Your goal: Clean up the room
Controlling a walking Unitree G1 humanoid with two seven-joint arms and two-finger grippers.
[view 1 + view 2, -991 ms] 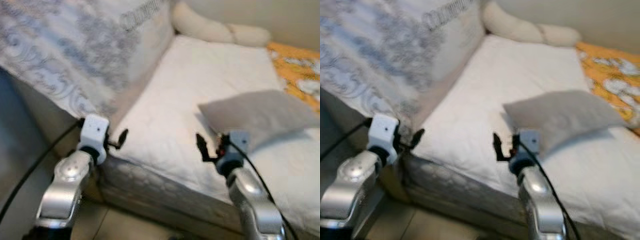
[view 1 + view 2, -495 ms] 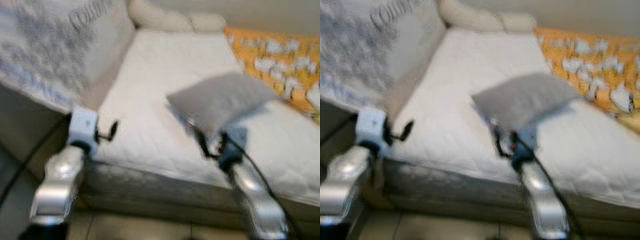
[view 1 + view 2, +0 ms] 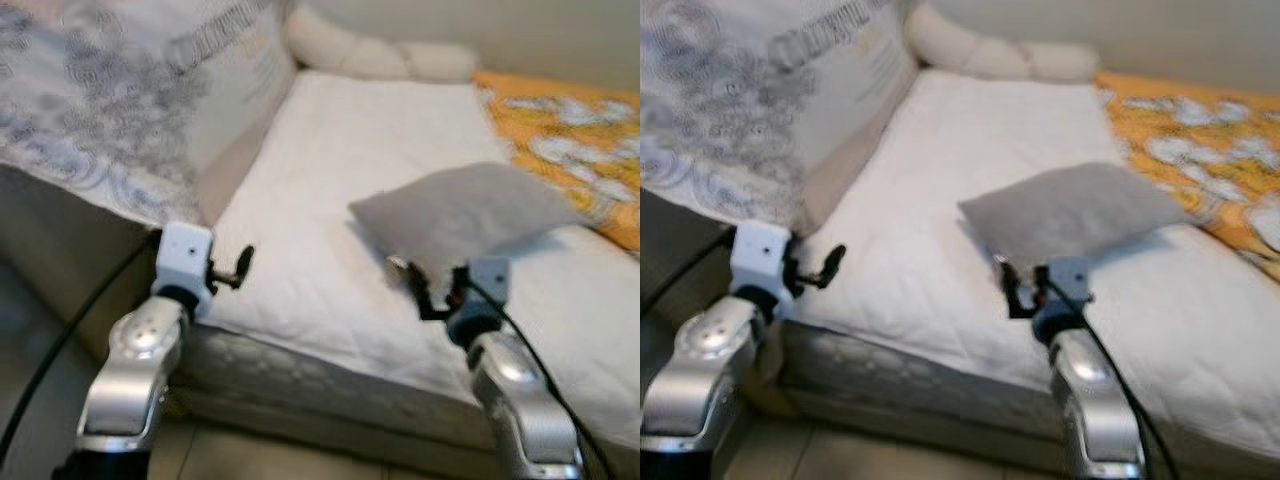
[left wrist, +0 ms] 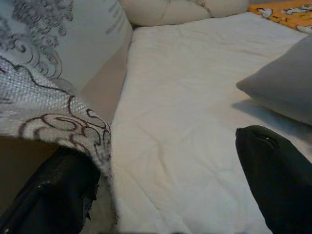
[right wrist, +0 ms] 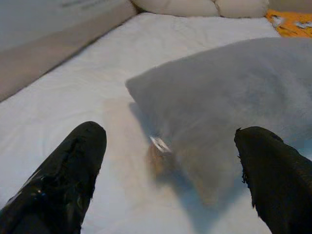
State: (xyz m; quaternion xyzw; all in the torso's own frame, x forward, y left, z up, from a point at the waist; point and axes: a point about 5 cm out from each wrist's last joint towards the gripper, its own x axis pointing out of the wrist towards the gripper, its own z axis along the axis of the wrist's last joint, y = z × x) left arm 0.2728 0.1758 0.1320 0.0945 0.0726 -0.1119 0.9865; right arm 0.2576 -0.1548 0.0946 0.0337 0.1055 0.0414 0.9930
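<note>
Nearest us, both arms reach over the mattress's (image 3: 330, 210) near edge: the left gripper (image 3: 237, 270) hangs at the near left corner with its fingers spread wide on nothing, just beside the draped patterned blanket (image 3: 90, 110), and the right gripper (image 5: 165, 161) is splayed open too, right at the near corner of the grey pillow (image 3: 465, 210). That pillow lies on the white mattress right of centre, a small tag (image 5: 158, 144) showing at its corner. Farther off, an orange patterned cover (image 3: 560, 120) lies on the right and cream bolster cushions (image 3: 375, 55) line the far end.

right tool (image 5: 165, 161) now nearer the grey pillow (image 3: 465, 212), closer to its near corner than before
</note>
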